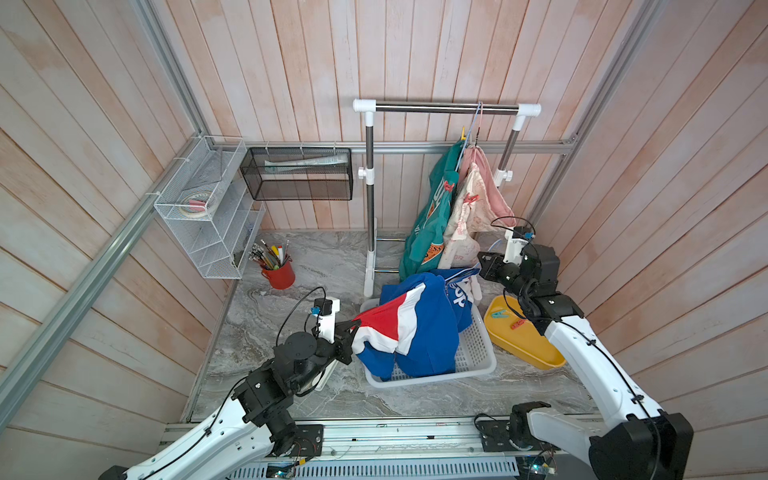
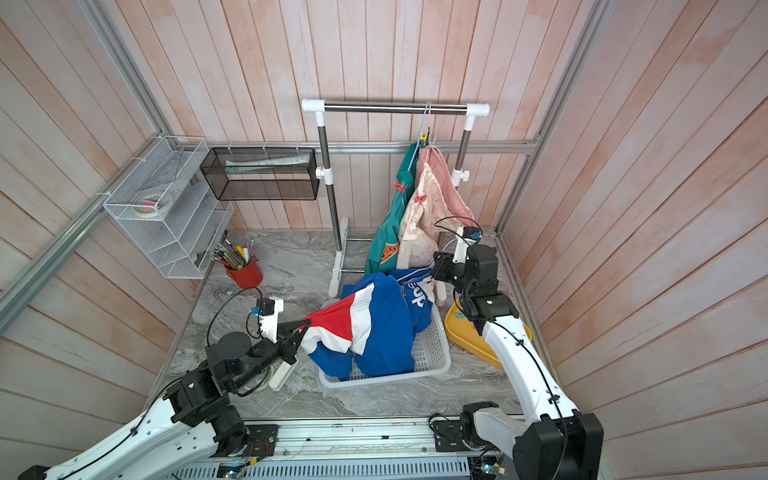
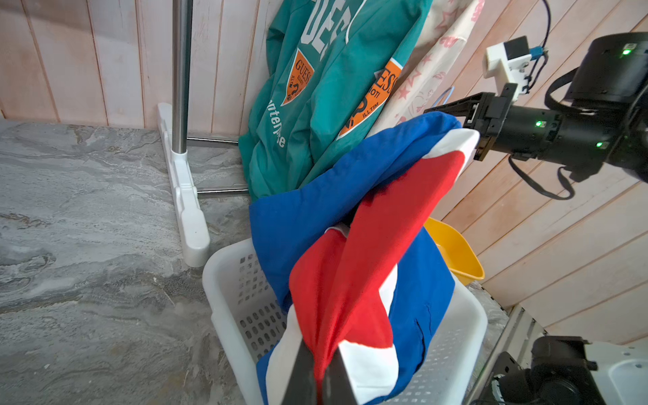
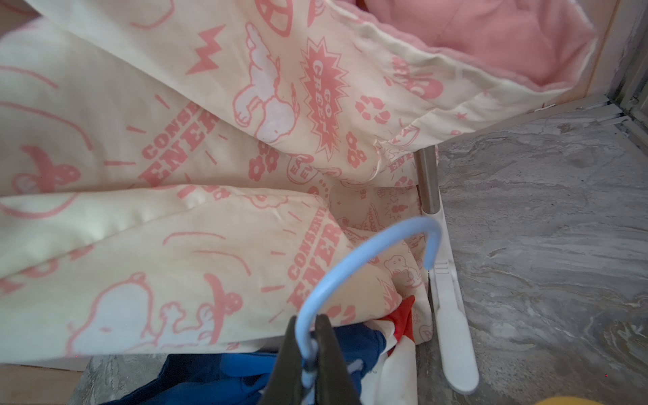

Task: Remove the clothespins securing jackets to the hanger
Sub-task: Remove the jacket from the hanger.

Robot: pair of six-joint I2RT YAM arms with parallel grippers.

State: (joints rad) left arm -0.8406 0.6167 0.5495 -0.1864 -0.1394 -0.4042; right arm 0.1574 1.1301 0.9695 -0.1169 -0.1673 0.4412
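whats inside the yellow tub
A teal clothespin and a coral clothespin lie in the yellow tub. The right arm hides part of it.

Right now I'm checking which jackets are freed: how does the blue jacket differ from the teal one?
The blue jacket lies heaped over the white basket; the teal jacket hangs from the rack bar. A red clothespin sits on the teal jacket; none shows on the blue one. The left hand pinches the blue jacket's red panel; no hand touches the teal jacket. Both carry white lettering.
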